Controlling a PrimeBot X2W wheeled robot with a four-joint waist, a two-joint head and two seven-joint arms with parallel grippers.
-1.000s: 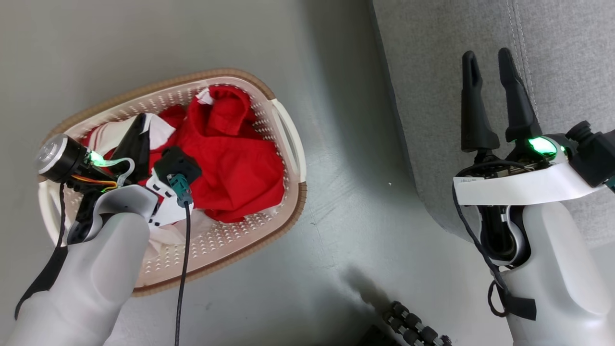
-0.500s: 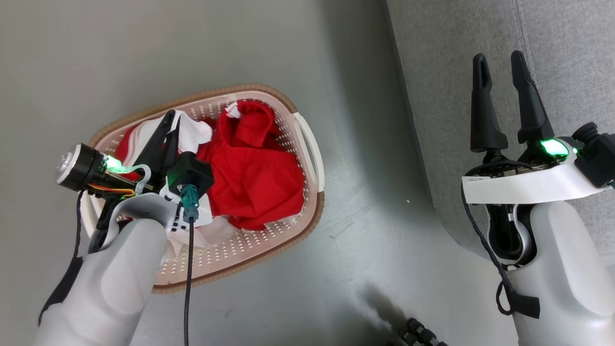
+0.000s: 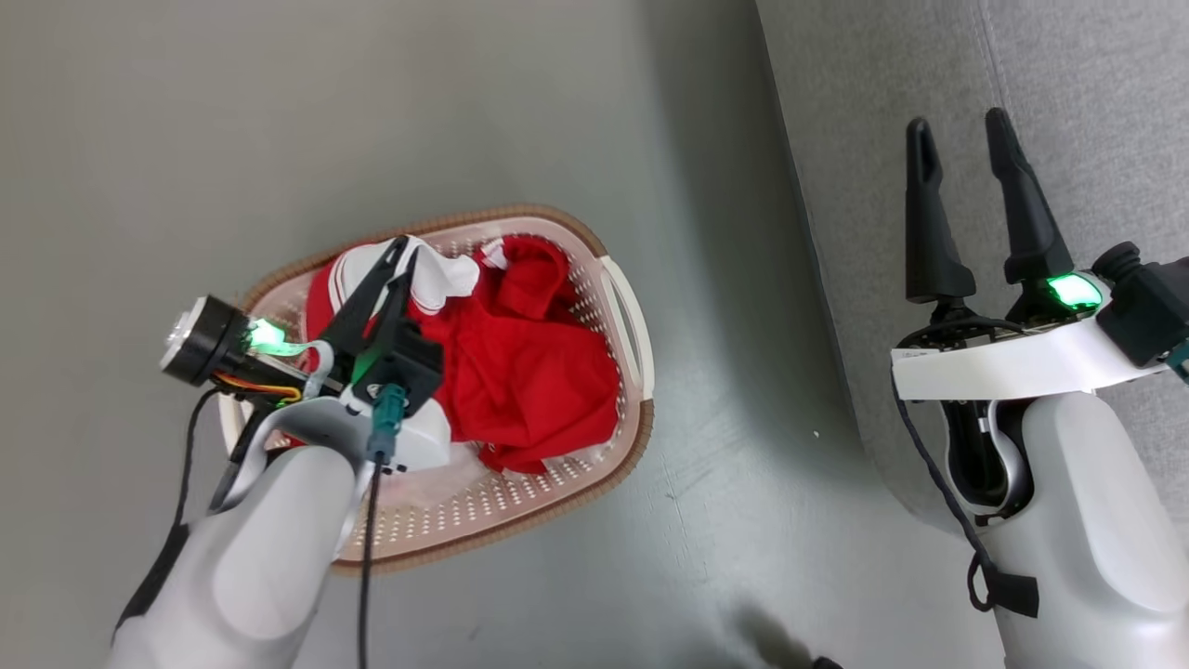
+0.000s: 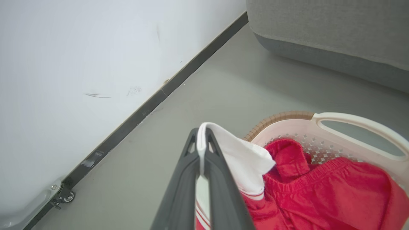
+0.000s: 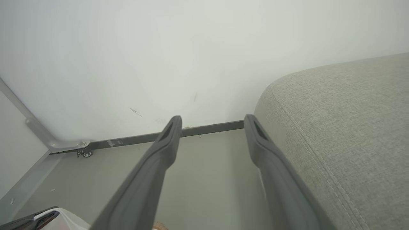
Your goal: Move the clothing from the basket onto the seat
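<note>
The cream basket (image 3: 624, 307) with a brown rim stands on the grey floor, and red clothing (image 3: 529, 372) with white panels lies heaped in it. My left gripper (image 3: 404, 249) is shut on a white fold of the clothing (image 4: 238, 153), held up above the basket's far side; in the left wrist view that cloth is pinched between the closed fingers (image 4: 217, 172). The grey seat (image 3: 1068, 93) fills the right side. My right gripper (image 3: 959, 130) hovers open over the seat's edge with nothing between its fingers (image 5: 159, 159).
A white wall with a dark baseboard (image 4: 153, 99) runs behind the basket. A small caster and metal frame (image 5: 83, 152) sit at the wall's foot. Bare grey floor (image 3: 725, 353) separates the basket from the seat.
The head view has shifted, so the basket sits further right and lower in it. My left gripper has risen, lifting the white part of the clothing. The right gripper stays open.
</note>
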